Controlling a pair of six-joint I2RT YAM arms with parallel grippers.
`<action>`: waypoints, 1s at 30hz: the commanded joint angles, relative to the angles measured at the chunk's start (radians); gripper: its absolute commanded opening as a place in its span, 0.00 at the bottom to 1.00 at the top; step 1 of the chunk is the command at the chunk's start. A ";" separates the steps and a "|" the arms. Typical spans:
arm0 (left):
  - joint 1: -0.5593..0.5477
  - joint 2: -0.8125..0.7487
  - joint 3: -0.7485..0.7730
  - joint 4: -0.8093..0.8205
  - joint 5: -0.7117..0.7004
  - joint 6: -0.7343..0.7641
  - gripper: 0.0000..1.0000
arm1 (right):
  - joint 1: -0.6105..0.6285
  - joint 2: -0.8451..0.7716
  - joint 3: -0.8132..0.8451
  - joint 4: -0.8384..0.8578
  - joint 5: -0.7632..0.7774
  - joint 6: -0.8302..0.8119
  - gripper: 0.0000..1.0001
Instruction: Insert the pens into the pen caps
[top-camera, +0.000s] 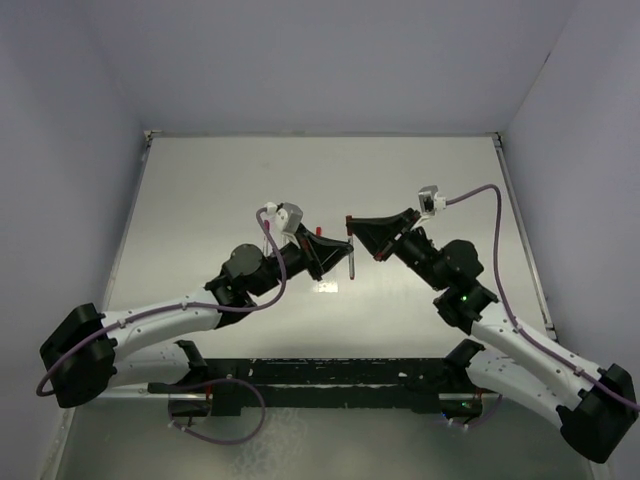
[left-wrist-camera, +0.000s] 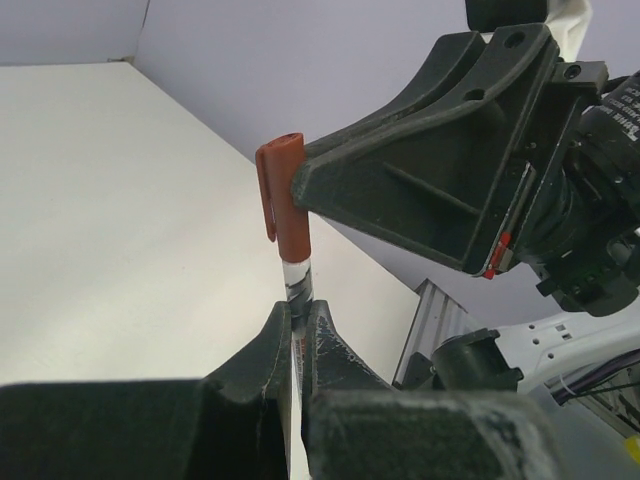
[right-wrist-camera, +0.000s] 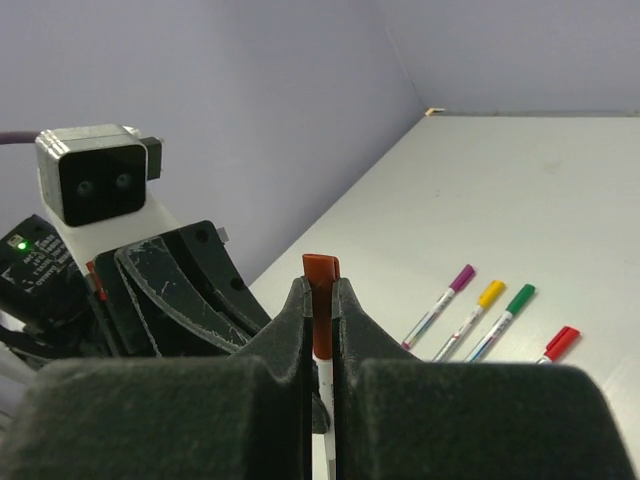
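Note:
A silver-grey pen (left-wrist-camera: 299, 285) stands upright in my left gripper (left-wrist-camera: 298, 310), which is shut on its barrel. A dark red pen cap (left-wrist-camera: 290, 200) sits on the pen's upper end. My right gripper (right-wrist-camera: 320, 285) is shut on that cap (right-wrist-camera: 321, 270), with the white barrel (right-wrist-camera: 322, 385) showing below between its fingers. From above, both grippers meet over the table's middle, left gripper (top-camera: 345, 250) below right gripper (top-camera: 352, 224), and the pen (top-camera: 352, 265) hangs beneath them.
Several capped pens lie side by side on the table in the right wrist view: magenta (right-wrist-camera: 440, 303), yellow (right-wrist-camera: 472, 315), green (right-wrist-camera: 503, 318) and red (right-wrist-camera: 556, 345). A small patch of reflected light lies under the grippers. Walls enclose the table on three sides.

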 joint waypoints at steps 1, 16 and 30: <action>0.040 -0.021 0.141 0.246 -0.060 0.033 0.00 | 0.089 0.046 -0.016 -0.257 -0.053 -0.046 0.00; 0.093 -0.083 0.100 0.148 -0.036 0.023 0.00 | 0.117 0.041 -0.027 -0.219 0.086 -0.008 0.00; 0.093 -0.094 -0.068 -0.109 -0.032 -0.059 0.00 | 0.117 0.046 0.127 -0.125 0.244 -0.110 0.51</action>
